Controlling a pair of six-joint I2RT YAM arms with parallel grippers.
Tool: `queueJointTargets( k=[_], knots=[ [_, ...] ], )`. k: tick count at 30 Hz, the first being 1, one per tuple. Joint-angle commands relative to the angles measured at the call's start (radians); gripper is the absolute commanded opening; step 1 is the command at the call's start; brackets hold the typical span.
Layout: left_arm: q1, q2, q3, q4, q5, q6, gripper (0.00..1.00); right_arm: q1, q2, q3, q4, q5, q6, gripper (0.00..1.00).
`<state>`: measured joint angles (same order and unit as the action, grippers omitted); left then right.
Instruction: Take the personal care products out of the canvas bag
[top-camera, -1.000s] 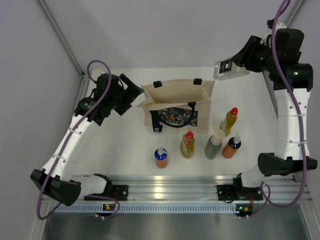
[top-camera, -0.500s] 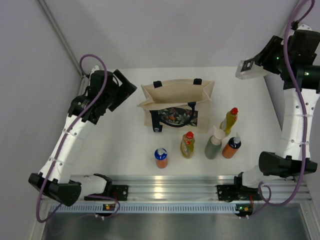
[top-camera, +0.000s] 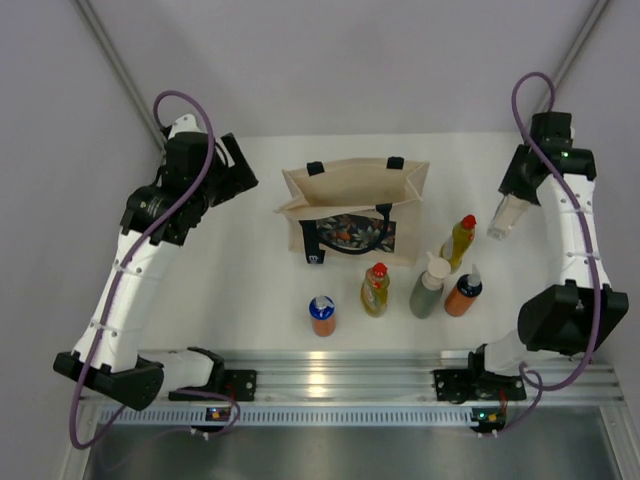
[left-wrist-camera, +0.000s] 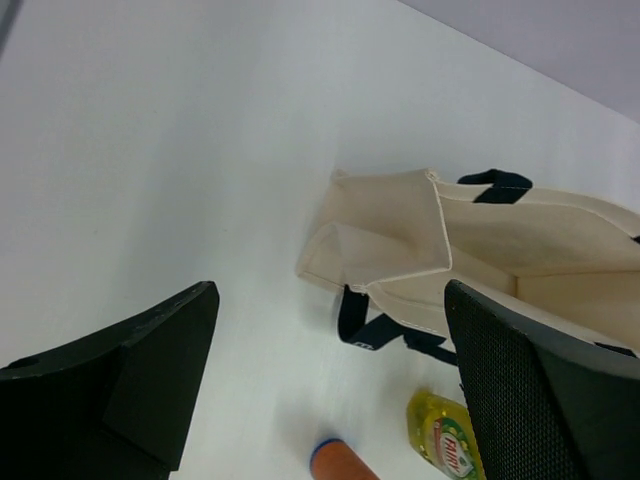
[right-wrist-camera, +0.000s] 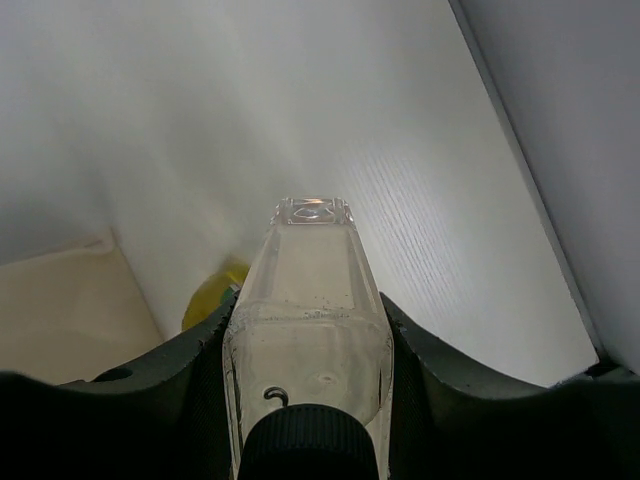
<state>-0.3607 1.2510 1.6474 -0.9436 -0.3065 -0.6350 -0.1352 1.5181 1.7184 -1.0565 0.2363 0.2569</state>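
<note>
The right gripper (right-wrist-camera: 310, 335) is clamped on the whitish bottle (right-wrist-camera: 312, 270). One finger presses each broad side, the black cap (right-wrist-camera: 305, 440) is nearest the wrist, and the base points away. In the overhead view this bottle (top-camera: 503, 217) hangs at the right of the frame over the table (top-camera: 250, 270). It is well apart from the bag (top-camera: 350, 200) and near the right-hand yellow bottle (top-camera: 460, 240).

The bag stands upright in the middle of the frame with its mouth open, and I cannot tell whether anything is left inside. Below it in the frame a row stands on the table: the blue-capped orange bottle (top-camera: 322, 315), the second yellow bottle (top-camera: 375, 290), the grey-green bottle (top-camera: 428, 290) and the other orange bottle (top-camera: 463, 293).

The left gripper (left-wrist-camera: 330, 320) is spread wide with nothing in it, at the upper left of the overhead view beside the bag's left end.

The held bottle looks like thin, translucent plastic, so it is probably light, smooth and a little slippery. Its walls would likely give under a hard squeeze. The flat sides at mid-body, where the fingers sit, seem the soundest place to grip. Its tall, narrow shape suggests it tips easily, so it would want setting down squarely and clear of its neighbours. The bag is soft cloth and would likely buckle or topple if nudged.
</note>
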Motion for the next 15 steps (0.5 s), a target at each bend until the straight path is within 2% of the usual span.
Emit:
queueJointTargets(
  k=[1, 4, 11, 15],
  knots=[
    [0.006, 0.008, 0.043, -0.044, -0.091, 0.116, 0.99, -0.03, -0.088, -0.093, 0.11, 0.032, -0.008, 0.0],
    [0.006, 0.001, 0.034, -0.061, -0.115, 0.147, 0.99, -0.082, -0.128, -0.248, 0.213, -0.081, 0.01, 0.0],
    [0.006, -0.035, -0.02, -0.061, -0.117, 0.141, 0.99, -0.089, -0.199, -0.489, 0.343, -0.118, 0.001, 0.01],
    [0.009, -0.036, -0.02, -0.061, -0.125, 0.138, 0.98, -0.089, -0.208, -0.529, 0.348, -0.115, -0.022, 0.14]
  ],
)
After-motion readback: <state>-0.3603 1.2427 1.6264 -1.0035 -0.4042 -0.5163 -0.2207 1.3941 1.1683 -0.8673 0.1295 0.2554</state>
